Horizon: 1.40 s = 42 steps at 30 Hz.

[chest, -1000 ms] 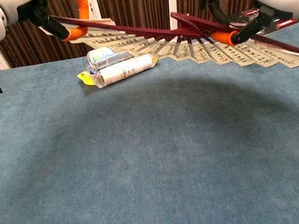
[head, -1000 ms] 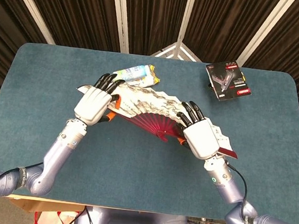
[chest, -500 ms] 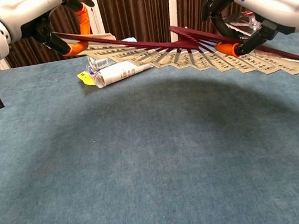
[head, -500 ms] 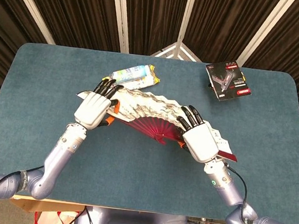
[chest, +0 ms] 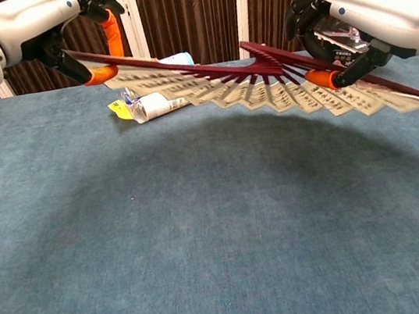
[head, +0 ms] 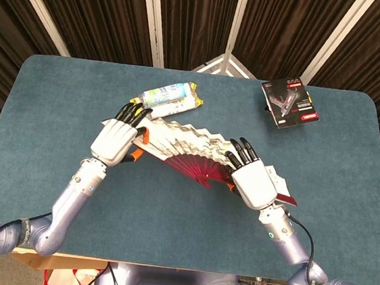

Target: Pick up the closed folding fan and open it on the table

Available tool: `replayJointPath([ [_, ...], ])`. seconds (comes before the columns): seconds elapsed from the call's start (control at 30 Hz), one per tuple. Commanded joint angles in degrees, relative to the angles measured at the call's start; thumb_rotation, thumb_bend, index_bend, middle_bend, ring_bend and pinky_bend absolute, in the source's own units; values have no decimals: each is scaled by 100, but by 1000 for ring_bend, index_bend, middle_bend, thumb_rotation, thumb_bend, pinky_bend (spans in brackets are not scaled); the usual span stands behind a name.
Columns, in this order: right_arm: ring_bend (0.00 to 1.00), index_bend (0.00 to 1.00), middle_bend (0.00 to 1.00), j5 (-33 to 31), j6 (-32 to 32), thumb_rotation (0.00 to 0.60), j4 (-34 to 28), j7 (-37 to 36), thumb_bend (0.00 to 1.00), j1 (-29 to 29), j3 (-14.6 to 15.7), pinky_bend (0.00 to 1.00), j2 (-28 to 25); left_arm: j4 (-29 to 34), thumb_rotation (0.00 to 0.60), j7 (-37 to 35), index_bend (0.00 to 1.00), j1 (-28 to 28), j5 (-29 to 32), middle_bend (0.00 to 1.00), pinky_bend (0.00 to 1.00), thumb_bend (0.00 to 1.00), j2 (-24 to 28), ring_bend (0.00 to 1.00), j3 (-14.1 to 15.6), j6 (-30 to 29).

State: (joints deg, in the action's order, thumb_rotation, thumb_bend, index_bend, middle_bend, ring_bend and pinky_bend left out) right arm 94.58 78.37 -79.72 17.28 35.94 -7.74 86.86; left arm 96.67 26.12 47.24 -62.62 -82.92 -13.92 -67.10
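Note:
The folding fan (head: 188, 144) is spread wide, with dark red ribs and a cream printed leaf, held above the blue table (head: 51, 107). My left hand (head: 114, 139) grips its left outer rib, my right hand (head: 252, 181) grips the right one near the pivot. In the chest view the fan (chest: 263, 90) hangs in the air between the left hand (chest: 40, 28) and the right hand (chest: 365, 11), casting a shadow on the cloth below. Each hand's orange thumb tip presses under its rib.
A white and blue packet (head: 171, 96) lies just behind the fan's left end, also seen as the packet (chest: 154, 102) in the chest view. A black and red carded pack (head: 289, 104) sits at the table's far right.
Both hands have come down and toward me with the open fan. The fan now hangs lower over the table, and it partly hides the packet in the chest view.

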Motion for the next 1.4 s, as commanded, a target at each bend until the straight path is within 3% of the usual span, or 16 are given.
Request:
replayJointPath([
  [0.03,66,382,275,13,-22,600,-46,139,762,3,-16,119,-40,33,600,26,415,-8,-6,32,0,344,31,0,-8,5],
  [0.2,28,193,214,-25,-41,600,-124,233,763,-35,-19,89,-63,85,600,72,342,-28,-19,7,0,316,73,0,-13,-5],
  [0.6,0,78,157,26,-77,600,-332,392,704,-150,102,52,-196,209,600,71,311,-113,-93,1,0,273,189,0,56,18],
  [0.8,0,0,57,-129,-165,600,-572,697,531,-306,185,7,-315,276,600,40,289,-159,-160,0,0,266,241,0,76,4],
  [1.0,0,0,0,-530,-466,600,-1014,1164,155,-445,243,0,-495,357,600,9,251,-208,-224,0,0,200,313,0,72,-29],
  [1.13,0,0,0,-693,-699,600,-1248,1281,88,-446,276,0,-634,403,600,2,232,-233,-242,0,0,150,366,0,63,-38],
  [1.4,0,0,0,-733,-1139,600,-1557,1365,67,-300,318,0,-946,453,600,-36,208,-292,-252,0,0,142,447,0,61,-47],
])
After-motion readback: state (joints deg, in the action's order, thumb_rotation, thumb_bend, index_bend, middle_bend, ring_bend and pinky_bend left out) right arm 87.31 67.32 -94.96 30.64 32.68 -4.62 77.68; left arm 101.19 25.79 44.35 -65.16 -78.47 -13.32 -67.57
